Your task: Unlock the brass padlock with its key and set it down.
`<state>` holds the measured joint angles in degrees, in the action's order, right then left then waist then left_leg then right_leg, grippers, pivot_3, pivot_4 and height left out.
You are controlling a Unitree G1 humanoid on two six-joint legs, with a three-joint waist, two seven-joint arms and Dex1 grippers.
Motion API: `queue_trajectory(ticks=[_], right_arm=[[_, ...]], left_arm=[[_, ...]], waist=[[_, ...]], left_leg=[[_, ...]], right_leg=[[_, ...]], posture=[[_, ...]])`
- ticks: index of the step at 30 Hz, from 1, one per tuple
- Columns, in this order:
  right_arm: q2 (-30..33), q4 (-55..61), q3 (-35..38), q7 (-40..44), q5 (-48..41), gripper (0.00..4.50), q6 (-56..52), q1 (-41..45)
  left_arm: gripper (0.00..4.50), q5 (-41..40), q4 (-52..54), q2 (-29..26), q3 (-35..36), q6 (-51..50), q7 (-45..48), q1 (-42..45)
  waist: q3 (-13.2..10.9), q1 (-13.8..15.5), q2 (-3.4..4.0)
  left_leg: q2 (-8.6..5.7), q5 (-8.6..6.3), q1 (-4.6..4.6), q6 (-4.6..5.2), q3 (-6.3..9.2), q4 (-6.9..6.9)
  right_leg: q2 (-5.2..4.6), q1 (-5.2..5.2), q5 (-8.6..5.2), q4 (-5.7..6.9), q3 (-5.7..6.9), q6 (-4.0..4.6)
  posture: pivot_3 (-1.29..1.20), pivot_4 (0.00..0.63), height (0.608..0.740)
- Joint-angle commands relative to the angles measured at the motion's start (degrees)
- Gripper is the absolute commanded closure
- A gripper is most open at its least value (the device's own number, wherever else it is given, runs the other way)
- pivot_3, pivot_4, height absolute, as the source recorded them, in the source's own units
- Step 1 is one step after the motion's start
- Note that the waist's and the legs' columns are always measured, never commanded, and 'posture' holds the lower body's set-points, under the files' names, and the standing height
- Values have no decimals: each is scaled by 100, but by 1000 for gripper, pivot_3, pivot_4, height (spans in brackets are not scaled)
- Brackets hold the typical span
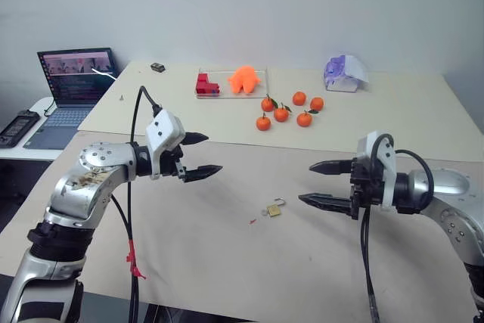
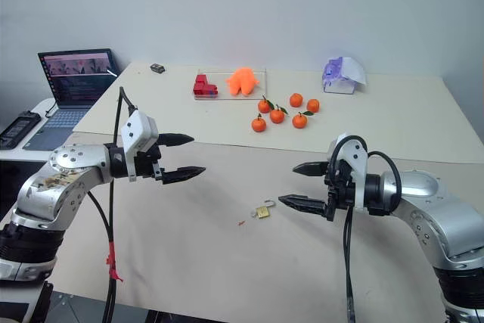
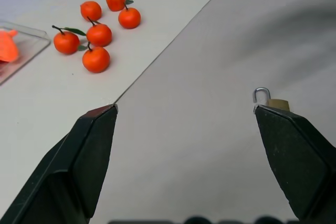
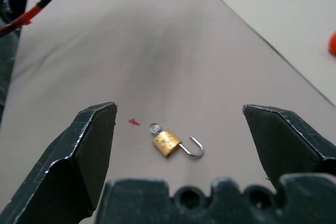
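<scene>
1. The brass padlock point(image 4: 167, 142) lies flat on the near counter point(image 1: 227, 262), shackle swung open, between the two grippers and held by neither.
2. A small round silvery piece touches the padlock's end; whether that is the key, I cannot tell. A tiny red scrap point(image 4: 134, 122) sits just beside it.
3. Left gripper point(image 1: 203, 156) hovers above the counter, fingers wide apart, nothing in them.
4. Right gripper point(image 1: 318, 183) hangs opposite, fingers spread just as wide, empty.
5. Bare counter all around the padlock; nothing blocks either side.
6. Past the seam, on the far counter: six small oranges point(image 1: 281, 113), well apart from the padlock.
7. Farther back: clear tray point(image 1: 261, 81) with red blocks point(image 1: 204, 85) and an orange toy point(image 1: 243, 79), a purple-and-white packet point(image 1: 344, 73).
8. Far left, an open laptop point(image 1: 72, 85); its screen text is unreadable.
</scene>
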<state>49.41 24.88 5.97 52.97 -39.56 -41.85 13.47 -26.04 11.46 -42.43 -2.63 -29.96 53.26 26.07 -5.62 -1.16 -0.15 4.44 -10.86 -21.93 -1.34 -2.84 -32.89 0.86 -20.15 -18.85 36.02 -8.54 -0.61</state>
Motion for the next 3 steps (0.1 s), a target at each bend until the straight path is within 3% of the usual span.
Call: queue_trajectory(ticks=[1, 3], right_arm=[[-76, 64, 151, -275, 160, 0, 112, 3], [-84, 96, 134, -330, 247, 0, 150, -61]], left_arm=[[47, 1, 231, 202, 123, -136, -331, 50], [47, 14, 237, 327, 66, -167, -396, 73]], waist=[[1, 16, 2], [2, 24, 3]], left_leg=[[2, 0, 0, 0, 3, -3], [1, 0, 0, 0, 3, -7]], right_leg=[[3, -2, 0, 2, 1, 0], [2, -1, 0, 5, 1, 0]], posture=[[0, 150, 723], [0, 150, 723]])
